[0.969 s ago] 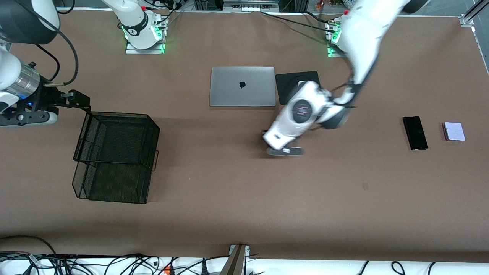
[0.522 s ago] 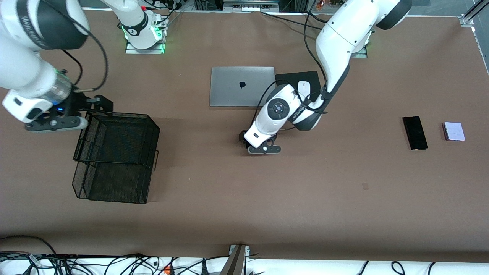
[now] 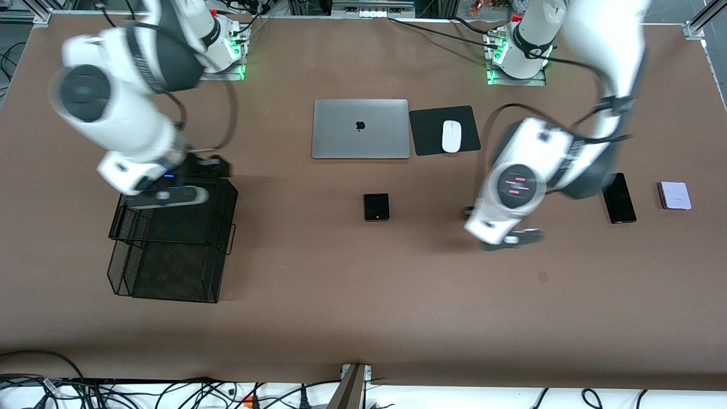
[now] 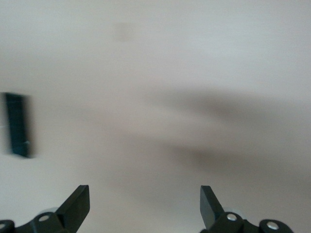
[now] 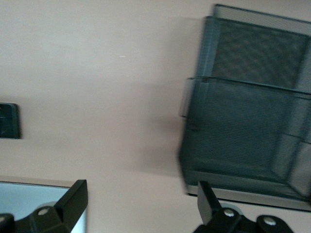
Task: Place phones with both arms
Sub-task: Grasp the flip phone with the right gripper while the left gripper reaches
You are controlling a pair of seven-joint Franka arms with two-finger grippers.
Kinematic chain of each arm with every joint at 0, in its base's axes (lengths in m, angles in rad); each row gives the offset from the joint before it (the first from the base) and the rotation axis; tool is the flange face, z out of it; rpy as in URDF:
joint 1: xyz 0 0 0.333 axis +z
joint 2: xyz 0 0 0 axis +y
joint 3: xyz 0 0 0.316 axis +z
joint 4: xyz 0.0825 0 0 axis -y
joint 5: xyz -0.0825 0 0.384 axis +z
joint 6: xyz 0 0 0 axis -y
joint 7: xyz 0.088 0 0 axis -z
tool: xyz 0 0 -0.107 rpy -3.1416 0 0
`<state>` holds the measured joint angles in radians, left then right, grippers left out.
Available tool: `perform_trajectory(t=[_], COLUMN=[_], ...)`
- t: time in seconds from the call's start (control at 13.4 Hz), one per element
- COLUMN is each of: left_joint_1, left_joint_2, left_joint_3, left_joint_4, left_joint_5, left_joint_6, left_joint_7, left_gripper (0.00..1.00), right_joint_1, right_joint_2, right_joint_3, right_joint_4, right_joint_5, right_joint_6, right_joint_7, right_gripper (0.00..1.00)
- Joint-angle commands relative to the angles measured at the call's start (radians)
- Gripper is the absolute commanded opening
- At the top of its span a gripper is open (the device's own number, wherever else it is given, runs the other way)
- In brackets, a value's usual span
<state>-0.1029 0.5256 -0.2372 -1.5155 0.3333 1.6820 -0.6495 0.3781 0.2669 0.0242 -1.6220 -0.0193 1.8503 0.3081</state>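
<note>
- Phones first: the small squarish black phone (image 3: pixel 376 207) is now lying alone on the table, nearer the front camera than the silver laptop (image 3: pixel 360 129), where half a second ago my left gripper was sitting over that very spot. I am reading that as one phone delivered to the middle of the table.
- My left gripper (image 3: pixel 507 239) is now hanging over bare table between that phone and the long slim black phone (image 3: pixel 618 198), having swung back toward the left arm's end. In the left wrist view my fingers (image 4: pixel 77 206) are spread wide with nothing between them.
- The slim black phone is lying flat, partly covered by my left forearm in the front view, and the pale lavender phone (image 3: pixel 674 195) is resting just beside it, closer to the table's end. Neither has shifted over the last second.
- My right gripper (image 3: pixel 166 197) is now hovering over the farther edge of the black wire-mesh basket (image 3: pixel 170 244), having come in from the table's edge. Its fingers (image 5: pixel 73 199) are apart and empty; the right wrist view is showing the basket (image 5: pixel 248 126) and, I think, the black phone (image 5: pixel 8 121) at the frame's edge, though motion smear makes that uncertain.
- The white mouse (image 3: pixel 451 136) on its black mouse pad (image 3: pixel 429 130) is uncovered again now that my left arm has cleared away.
- My judgement: two phones are waiting, and the slim black one looks like my left gripper's next target.
</note>
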Motion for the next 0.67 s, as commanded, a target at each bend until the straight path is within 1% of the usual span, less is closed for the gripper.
perform_trajectory(t=[0.0, 0.07, 0.15, 0.22, 0.3, 0.45, 0.6], left_joint_1=[0.145, 0.222, 0.295, 0.352, 0.411, 0.569, 0.673], left_joint_2=[-0.004, -0.001, -0.001, -0.006, 0.003, 0.031, 0.031], left_joint_3=[-0.013, -0.016, -0.023, -0.027, -0.025, -0.027, -0.027], left_joint_4=[-0.060, -0.066, -0.095, -0.129, -0.138, -0.164, -0.230], left_joint_5=[0.073, 0.058, 0.058, 0.058, 0.055, -0.021, -0.034], left_joint_6=[-0.042, -0.036, -0.036, -0.028, -0.018, 0.069, 0.187], left_joint_7=[0.072, 0.121, 0.196, 0.296, 0.406, 0.632, 0.764], left_gripper=[1.00, 1.00, 1.00, 1.00, 1.00, 1.00, 1.00], right_joint_1=[0.169, 0.232, 0.290, 0.345, 0.379, 0.447, 0.473], right_joint_2=[0.113, 0.165, 0.219, 0.283, 0.328, 0.403, 0.463], right_joint_3=[-0.009, -0.009, -0.009, -0.010, -0.010, -0.010, -0.010], right_joint_4=[0.091, 0.140, 0.190, 0.248, 0.285, 0.316, 0.314], right_joint_5=[0.001, -0.001, -0.004, -0.005, -0.002, -0.004, -0.007], right_joint_6=[0.041, 0.043, 0.056, 0.081, 0.099, 0.171, 0.246], right_joint_7=[0.190, 0.271, 0.345, 0.415, 0.474, 0.563, 0.589], right_gripper=[1.00, 1.00, 1.00, 1.00, 1.00, 1.00, 1.00])
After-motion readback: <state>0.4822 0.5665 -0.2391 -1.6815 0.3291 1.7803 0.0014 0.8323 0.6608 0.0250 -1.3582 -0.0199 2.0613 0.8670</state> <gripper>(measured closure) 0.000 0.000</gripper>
